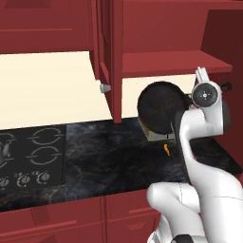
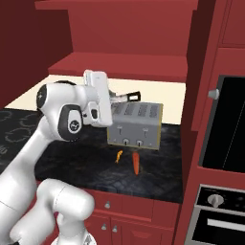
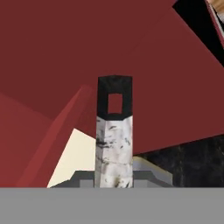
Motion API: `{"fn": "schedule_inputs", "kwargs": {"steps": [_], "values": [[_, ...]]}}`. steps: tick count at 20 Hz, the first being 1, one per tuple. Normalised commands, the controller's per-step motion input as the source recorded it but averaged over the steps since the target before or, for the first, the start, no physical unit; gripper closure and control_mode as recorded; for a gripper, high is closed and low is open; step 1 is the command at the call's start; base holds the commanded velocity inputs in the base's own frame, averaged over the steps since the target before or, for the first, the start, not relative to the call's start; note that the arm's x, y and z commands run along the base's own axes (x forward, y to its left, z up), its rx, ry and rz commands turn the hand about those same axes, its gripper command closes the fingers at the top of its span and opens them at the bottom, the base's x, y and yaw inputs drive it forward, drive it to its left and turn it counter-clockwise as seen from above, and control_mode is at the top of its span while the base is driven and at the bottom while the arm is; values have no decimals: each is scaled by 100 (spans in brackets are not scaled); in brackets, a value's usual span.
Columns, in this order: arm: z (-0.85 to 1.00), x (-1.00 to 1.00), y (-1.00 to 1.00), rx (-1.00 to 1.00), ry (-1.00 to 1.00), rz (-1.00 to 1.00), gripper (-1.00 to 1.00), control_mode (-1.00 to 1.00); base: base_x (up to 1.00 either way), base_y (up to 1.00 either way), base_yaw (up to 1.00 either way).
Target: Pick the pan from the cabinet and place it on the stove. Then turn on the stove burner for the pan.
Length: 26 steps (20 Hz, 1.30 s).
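Both jaws clench the pan (image 1: 161, 107) by its handle, held below the cabinet (image 1: 175, 61) shelf edge.

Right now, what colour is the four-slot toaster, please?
Grey metal four-slot toaster, best in the right base view.

Open cabinet door (image 1: 108, 57) blocks path left to stove (image 1: 33, 156).
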Motion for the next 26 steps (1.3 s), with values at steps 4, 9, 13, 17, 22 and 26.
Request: {"fn": "schedule_inputs", "kwargs": {"steps": [4,9,13,17,22,26], "values": [[-17,-45,24,0,3,3,100,-100,0,0,0],[-9,-30,40,0,4,4,100,-100,0,0,0],[-1,-26,43,0,8,5,100,-100,0,0,0],[-7,-32,39,0,8,4,100,-100,0,0,0],[-12,-34,40,0,8,3,100,-100,0,0,0],[-12,-38,38,0,9,1,100,-100,0,0,0]]}}
